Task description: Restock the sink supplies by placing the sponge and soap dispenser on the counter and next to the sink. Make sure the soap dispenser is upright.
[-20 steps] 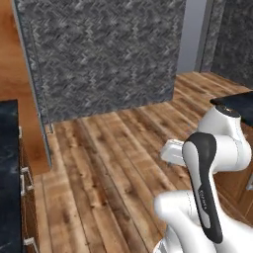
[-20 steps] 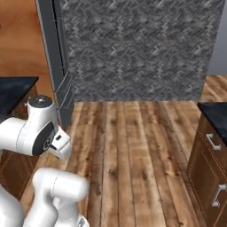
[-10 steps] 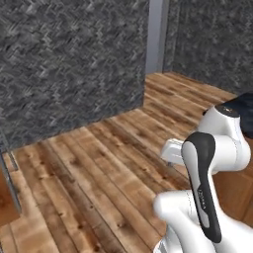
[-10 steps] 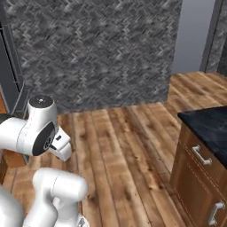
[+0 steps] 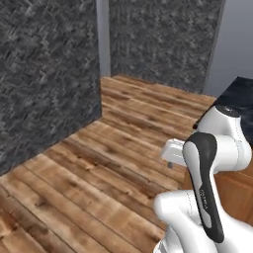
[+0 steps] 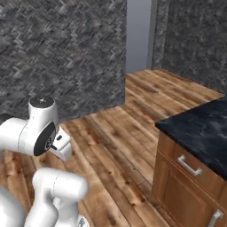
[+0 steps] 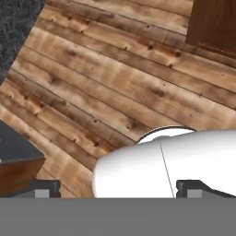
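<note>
The sponge, the soap dispenser and the sink are out of view. My gripper point(image 7: 122, 189) is tucked in close to the arm and points down at the wooden floor. Its two dark fingertips point(image 7: 46, 188) stand far apart at the bottom of the hand view, open, with nothing held between them. The white hand point(image 5: 173, 150) shows in front of the arm's elbow, and the same hand point(image 6: 62, 144) sits low on the left in the right base view. A black stone-look counter point(image 6: 199, 128) over brown cabinets stands at the right; I cannot tell whether it holds the sink.
A dark grey patterned wall point(image 5: 44, 74) runs along the left, with a pale grey panel point(image 6: 138, 35) at its corner. Wooden plank floor point(image 5: 99, 168) spreads ahead. The cabinet front point(image 6: 177, 186) with steel handles rises close on the right. A brown cabinet corner point(image 7: 214, 23) shows in the hand view.
The whole picture has swept leftward, so the base has turned right. The black-topped cabinet on the right has come closer and larger. The arm holds the same folded pose.
</note>
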You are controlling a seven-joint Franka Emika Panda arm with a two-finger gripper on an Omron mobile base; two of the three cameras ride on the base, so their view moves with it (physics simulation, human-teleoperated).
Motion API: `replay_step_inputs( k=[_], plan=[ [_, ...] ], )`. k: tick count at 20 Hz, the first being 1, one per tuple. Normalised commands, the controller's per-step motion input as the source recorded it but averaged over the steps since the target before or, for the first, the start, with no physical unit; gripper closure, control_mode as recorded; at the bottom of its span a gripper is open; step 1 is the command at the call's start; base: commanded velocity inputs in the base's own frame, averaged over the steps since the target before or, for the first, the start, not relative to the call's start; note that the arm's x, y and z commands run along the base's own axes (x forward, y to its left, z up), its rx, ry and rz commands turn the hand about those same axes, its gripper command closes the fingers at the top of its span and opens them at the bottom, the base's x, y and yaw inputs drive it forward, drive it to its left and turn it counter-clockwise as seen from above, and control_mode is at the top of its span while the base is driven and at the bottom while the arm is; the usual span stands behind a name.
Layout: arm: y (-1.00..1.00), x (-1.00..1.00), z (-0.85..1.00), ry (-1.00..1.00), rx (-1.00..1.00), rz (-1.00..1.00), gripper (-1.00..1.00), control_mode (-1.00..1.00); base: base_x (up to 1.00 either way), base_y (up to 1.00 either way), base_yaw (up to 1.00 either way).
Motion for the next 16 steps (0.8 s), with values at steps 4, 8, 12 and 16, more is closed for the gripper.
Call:
replay_step_inputs(
  k=[4, 8, 12, 16],
  plan=[
    [0.0, 0.0, 0.0, 0.0, 0.0, 0.0, -1.0, 1.0, 1.0, 0.71, -0.58],
    [0.0, 0.0, 0.0, 0.0, 0.0, 0.0, -1.0, 1.0, 1.0, 0.83, -0.59],
    [0.0, 0.0, 0.0, 0.0, 0.0, 0.0, -1.0, 1.0, 1.0, 0.86, -0.58],
    [0.0, 0.0, 0.0, 0.0, 0.0, 0.0, -1.0, 1.0, 1.0, 0.9, -0.59]
  ],
)
